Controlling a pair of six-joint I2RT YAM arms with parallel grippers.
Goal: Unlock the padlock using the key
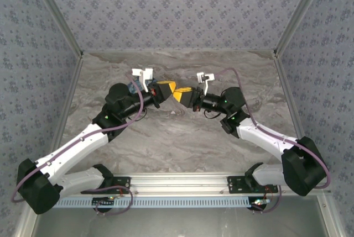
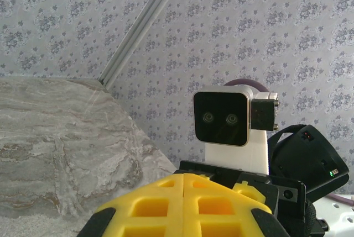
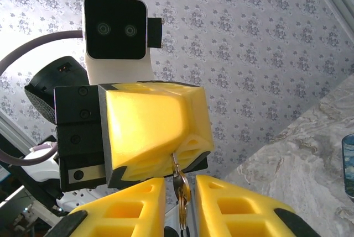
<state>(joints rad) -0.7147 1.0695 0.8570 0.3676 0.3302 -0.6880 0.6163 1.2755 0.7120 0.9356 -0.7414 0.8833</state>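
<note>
We judge the task early-to-mid: the key [image 3: 180,190] is off the table [image 1: 166,137] and in hand, but nothing is unlocked yet. The left gripper [image 3: 166,148] is clamped tight on the key's top end, so the small brass metal dangles from its tip. Just below, the right gripper [image 3: 180,206] is narrowly parted, one finger on each side of the key, not pinching it as far as we can see. Both meet above mid-table, a bit toward the far side.

Left to do, prob.: pass or re-grip the key, reach the padlock, insert, turn.

Hard to read:
- We can't tell where the padlock lies.
- A blue box [image 3: 348,165] is cut off at the right edge of the right wrist view.
- It's unclear whether it's one key or several bunched together.
</note>
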